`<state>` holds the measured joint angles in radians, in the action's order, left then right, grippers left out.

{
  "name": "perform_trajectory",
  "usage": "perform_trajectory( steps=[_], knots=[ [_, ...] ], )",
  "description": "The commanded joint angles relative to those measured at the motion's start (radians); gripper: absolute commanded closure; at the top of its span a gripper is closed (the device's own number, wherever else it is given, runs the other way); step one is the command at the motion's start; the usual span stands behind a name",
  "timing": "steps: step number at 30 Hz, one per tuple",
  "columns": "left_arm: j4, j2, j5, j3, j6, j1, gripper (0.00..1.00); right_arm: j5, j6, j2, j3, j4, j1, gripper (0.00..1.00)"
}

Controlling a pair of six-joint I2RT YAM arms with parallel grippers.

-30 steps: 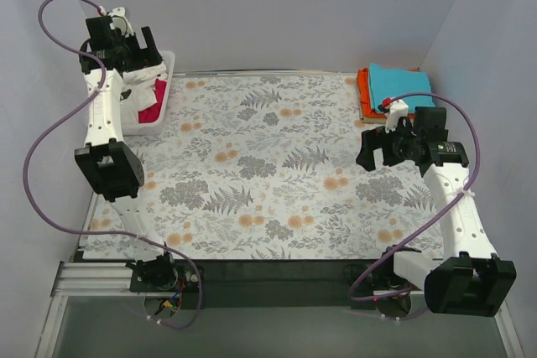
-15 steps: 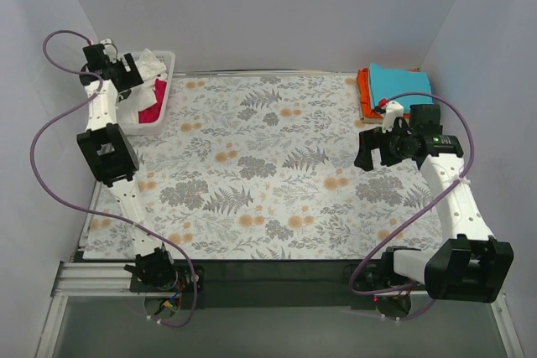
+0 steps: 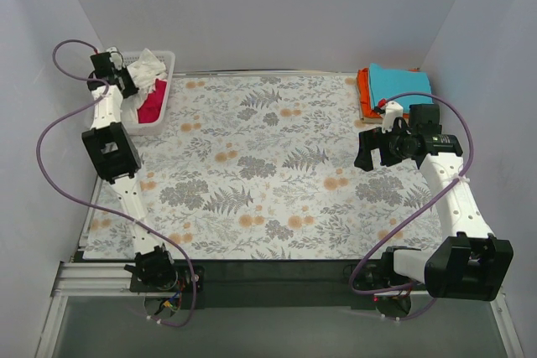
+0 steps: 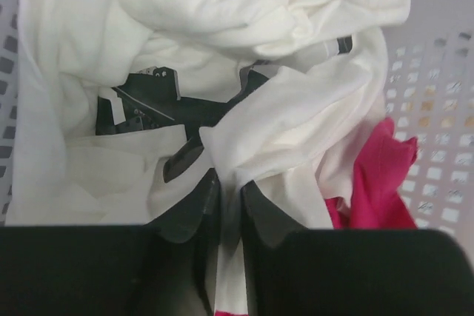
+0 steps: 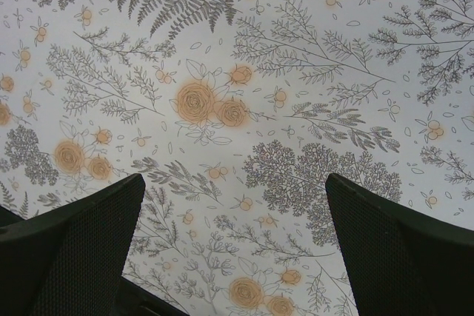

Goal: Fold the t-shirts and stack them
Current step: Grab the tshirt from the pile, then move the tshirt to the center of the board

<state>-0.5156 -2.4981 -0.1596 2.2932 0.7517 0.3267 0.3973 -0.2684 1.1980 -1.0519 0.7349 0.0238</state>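
Observation:
The off-white t-shirt [image 4: 185,27] lies crumpled in the white mesh basket [image 4: 437,72], a black print [image 4: 148,101] showing among its folds. My left gripper [image 4: 228,183] is shut on a ridge of this cloth, pinched between its two dark fingers. A magenta t-shirt [image 4: 378,175] lies under it to the right. From above, the left gripper [image 3: 126,85] reaches into the basket [image 3: 168,60] beside the off-white t-shirt [image 3: 147,64] and the magenta t-shirt [image 3: 151,109]. A teal t-shirt [image 3: 401,83] rests on an orange t-shirt [image 3: 362,90] at the back right. My right gripper [image 3: 369,155] [image 5: 235,179] hangs open over the covering.
The floral table covering [image 3: 268,165] spans the table between the arms. Grey walls close in the back and both sides. The basket stands at the back left corner, and the folded pile sits at the back right corner.
The left arm has gone down into the basket and its gripper has shut on the off-white t-shirt. The right arm has barely moved.

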Motion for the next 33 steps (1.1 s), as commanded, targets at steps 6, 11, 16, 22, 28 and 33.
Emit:
perform_trajectory(
  steps=[6, 11, 16, 22, 28, 33],
  knots=[
    [0.068, 0.234, 0.031, 0.100, -0.069, 0.002, 1.00, 0.031, -0.009, -0.028, -0.039, 0.009, -0.002, 0.02],
    [0.109, 0.402, -0.073, 0.112, -0.052, 0.002, 1.00, 0.037, -0.011, -0.052, -0.031, 0.008, -0.001, 0.02],
    [0.167, 0.545, -0.196, 0.130, 0.027, -0.018, 1.00, 0.043, -0.008, -0.067, -0.037, 0.008, -0.001, 0.02],
    [0.313, 0.717, -0.333, 0.117, 0.165, -0.074, 1.00, 0.038, -0.005, -0.092, -0.042, 0.008, -0.001, 0.02],
    [0.353, 0.863, -0.472, 0.000, 0.258, -0.230, 1.00, 0.040, -0.003, -0.098, -0.054, 0.008, -0.001, 0.02],
    [0.354, 0.910, -0.550, -0.081, 0.413, -0.362, 1.00, 0.051, -0.002, -0.092, -0.059, 0.009, -0.001, 0.02]
  ],
)
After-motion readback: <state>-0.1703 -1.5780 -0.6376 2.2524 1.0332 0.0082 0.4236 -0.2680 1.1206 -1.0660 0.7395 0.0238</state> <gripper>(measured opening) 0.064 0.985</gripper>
